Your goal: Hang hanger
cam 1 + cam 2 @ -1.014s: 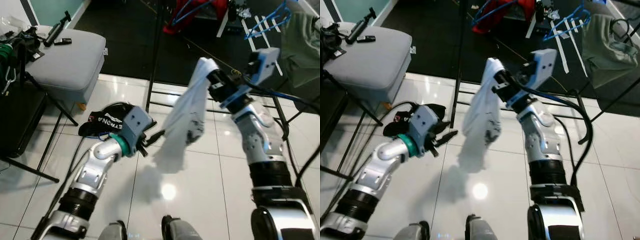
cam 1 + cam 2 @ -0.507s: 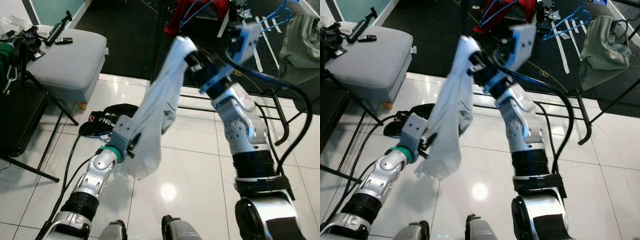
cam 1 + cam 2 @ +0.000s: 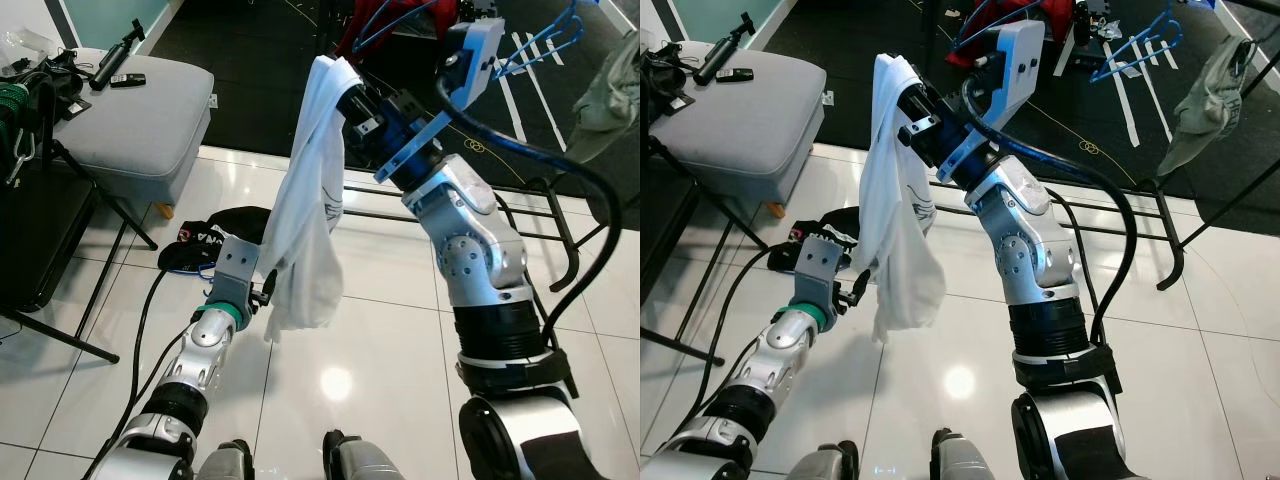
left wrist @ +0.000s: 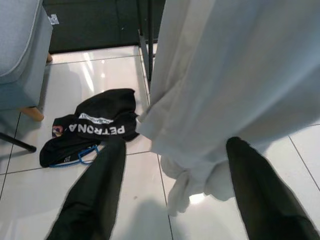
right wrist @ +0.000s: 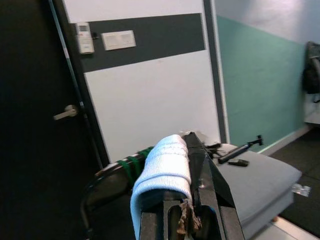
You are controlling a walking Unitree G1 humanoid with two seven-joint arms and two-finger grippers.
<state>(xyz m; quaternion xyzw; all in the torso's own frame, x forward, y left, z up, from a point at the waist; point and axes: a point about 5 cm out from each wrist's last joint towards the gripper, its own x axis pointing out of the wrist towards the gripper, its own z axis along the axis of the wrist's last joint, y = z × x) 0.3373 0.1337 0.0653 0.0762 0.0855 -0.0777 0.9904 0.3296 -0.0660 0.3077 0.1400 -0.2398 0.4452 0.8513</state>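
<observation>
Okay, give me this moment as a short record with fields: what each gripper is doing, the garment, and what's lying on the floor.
right gripper: raised, fingers shut on the top of the white garment
left gripper: fingers open, either side of the garment's lower part
white garment: hangs from the right gripper, bunched at the bottom
black garment: lying on the white tile floor, blue hanger at its edge
grey ottoman: on the robot's left
</observation>
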